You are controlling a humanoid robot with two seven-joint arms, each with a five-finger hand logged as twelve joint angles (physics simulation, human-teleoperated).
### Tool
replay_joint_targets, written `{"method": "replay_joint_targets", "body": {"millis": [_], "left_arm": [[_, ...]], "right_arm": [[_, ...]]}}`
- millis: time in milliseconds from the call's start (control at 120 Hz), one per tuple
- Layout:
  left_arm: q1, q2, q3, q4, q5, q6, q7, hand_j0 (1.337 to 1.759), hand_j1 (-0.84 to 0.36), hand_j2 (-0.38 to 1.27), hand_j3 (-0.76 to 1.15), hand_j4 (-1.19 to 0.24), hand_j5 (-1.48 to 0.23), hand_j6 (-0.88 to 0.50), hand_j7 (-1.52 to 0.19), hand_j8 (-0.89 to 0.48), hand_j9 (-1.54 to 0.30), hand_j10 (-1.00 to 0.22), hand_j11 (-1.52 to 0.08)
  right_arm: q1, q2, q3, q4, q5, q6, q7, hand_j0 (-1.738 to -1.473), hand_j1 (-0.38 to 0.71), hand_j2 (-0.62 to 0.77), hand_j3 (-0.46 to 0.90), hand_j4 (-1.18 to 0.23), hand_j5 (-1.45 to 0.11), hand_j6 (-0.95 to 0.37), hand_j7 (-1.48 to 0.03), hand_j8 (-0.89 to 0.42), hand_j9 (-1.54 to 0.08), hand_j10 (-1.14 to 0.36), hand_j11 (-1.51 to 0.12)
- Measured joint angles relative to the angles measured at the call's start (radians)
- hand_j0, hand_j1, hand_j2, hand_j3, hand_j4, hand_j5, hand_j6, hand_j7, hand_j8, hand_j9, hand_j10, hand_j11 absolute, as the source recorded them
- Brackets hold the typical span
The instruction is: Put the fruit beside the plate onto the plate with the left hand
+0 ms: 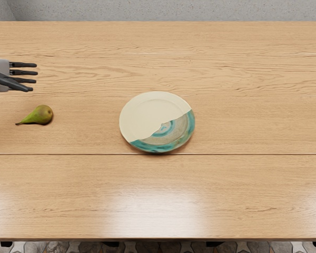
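While left hand (10, 75) hovers (fingers (23, 65) spread), pear (38, 115) near, plate (147, 110) well apart

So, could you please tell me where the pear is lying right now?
In the head view the pear lies on the table's left side, well left of the plate and apart from it, just below the left hand.

A single head view is given. The desk (237, 190) is looked down on at a slant from its near side, from some way off. The plate (147, 112) is framed near centre; wall (168, 9) is seen beyond it, floor (147, 246) nearer than it.
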Motion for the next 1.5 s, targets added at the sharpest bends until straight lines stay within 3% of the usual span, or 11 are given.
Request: {"method": "replay_joint_targets", "body": {"millis": [133,208,383,683,867,1183,1500], "left_arm": [[-0.002,-0.001,0.005,-0.002,0.002,0.000,0.000,1.658,0.35,0.00,0.00,0.00,0.00,0.00,0.00,0.00,0.00,0.00,0.00],[-0.038,0.014,0.016,-0.003,0.044,0.000,0.000,1.658,0.35,0.00,0.00,0.00,0.00,0.00,0.00,0.00,0.00,0.00,0.00],[-0.109,0.008,0.024,-0.023,0.319,0.000,0.000,1.658,0.35,0.00,0.00,0.00,0.00,0.00,0.00,0.00,0.00,0.00,0.00],[-0.138,0.011,0.043,-0.314,0.613,0.000,0.000,1.658,0.35,0.00,0.00,0.00,0.00,0.00,0.00,0.00,0.00,0.00,0.00],[-0.081,0.009,0.045,-0.425,0.745,0.000,0.000,1.658,0.35,0.00,0.00,0.00,0.00,0.00,0.00,0.00,0.00,0.00,0.00],[-0.070,0.021,0.046,-0.473,0.810,0.008,0.000,1.658,0.34,0.00,0.00,-0.01,-0.01,-0.01,-0.01,-0.01,-0.01,-0.01,-0.01],[-0.030,0.013,0.049,-0.494,0.858,0.269,0.000,1.658,0.34,0.00,0.00,-0.01,-0.01,-0.01,-0.01,-0.01,-0.01,-0.01,-0.01]], "right_arm": [[0.001,0.000,-0.001,0.000,-0.001,-0.001,0.000,-1.658,-0.35,0.00,0.00,0.00,0.00,0.00,0.00,0.00,0.00,0.00,0.00],[0.002,0.000,0.000,0.000,-0.001,-0.001,0.000,-1.658,-0.35,0.00,0.00,0.00,0.00,0.00,0.00,0.00,0.00,0.00,0.00],[0.002,0.000,0.000,0.000,-0.001,-0.001,0.000,-1.658,-0.35,0.00,0.00,0.00,0.00,0.00,0.00,0.00,0.00,0.00,0.00],[0.002,0.000,0.000,0.000,-0.001,-0.001,0.000,-1.658,-0.35,0.00,0.00,0.00,0.00,0.00,0.00,0.00,0.00,0.00,0.00],[0.002,0.000,0.000,0.000,-0.001,-0.001,0.000,-1.658,-0.35,0.00,0.00,0.00,0.00,0.00,0.00,0.00,0.00,0.00,0.00],[0.002,0.000,0.000,0.000,-0.001,-0.001,0.000,-1.658,-0.35,0.00,0.00,0.00,0.00,0.00,0.00,0.00,0.00,0.00,0.00],[0.002,0.000,0.000,0.000,-0.001,-0.001,0.000,-1.658,-0.35,0.00,0.00,0.00,0.00,0.00,0.00,0.00,0.00,0.00,0.00]]}}
